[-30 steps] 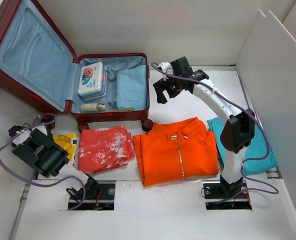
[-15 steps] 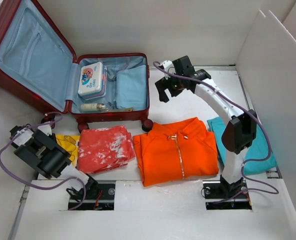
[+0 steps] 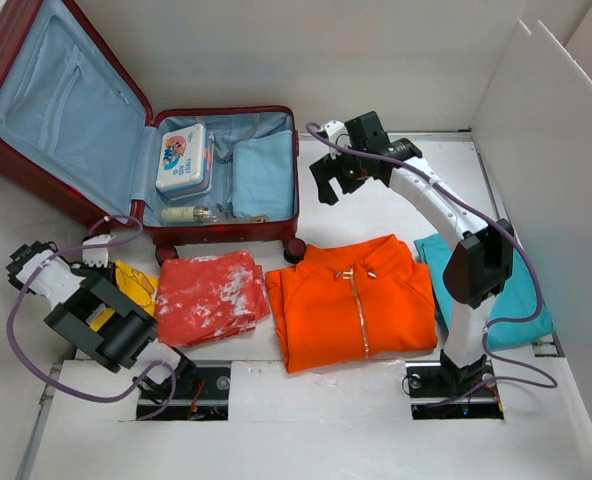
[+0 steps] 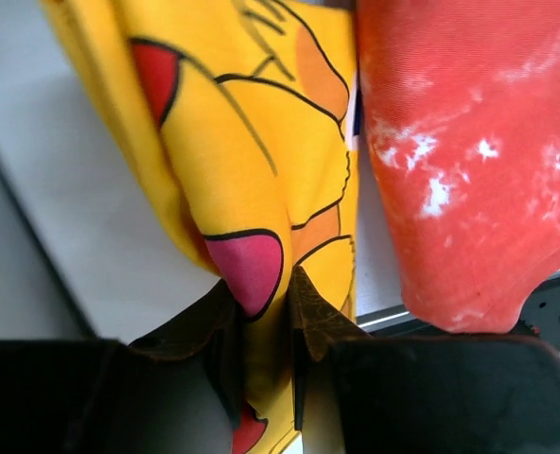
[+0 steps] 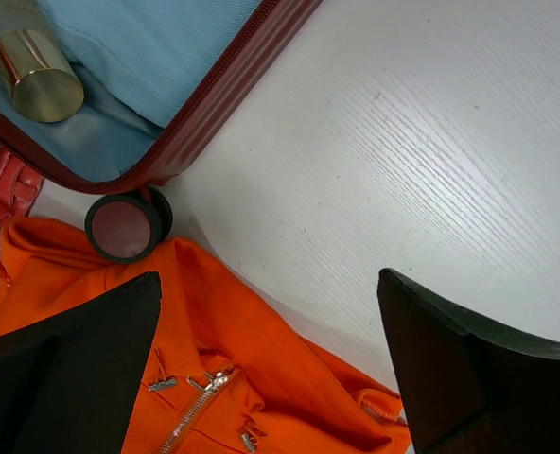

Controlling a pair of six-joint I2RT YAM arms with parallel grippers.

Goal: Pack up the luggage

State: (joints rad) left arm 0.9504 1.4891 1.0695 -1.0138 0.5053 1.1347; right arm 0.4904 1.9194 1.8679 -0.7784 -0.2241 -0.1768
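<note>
While right hand agape and left hand tight on yellow cloth, white wood-grain tabletop, white walls, open luggage.

An orange zip jacket lies flat on the white tabletop, between a mottled red cloth and a teal garment. A yellow printed cloth hangs beside the red.

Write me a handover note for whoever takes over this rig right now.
Left end effector: shut on the yellow cloth, beside the red garment.
Right end effector: open, empty, over the table by the luggage.
Done: luggage open; printed pouch, bottle and blue cloth inside.
Left: pack the yellow cloth, red garment, orange jacket and teal garment, then close.
</note>
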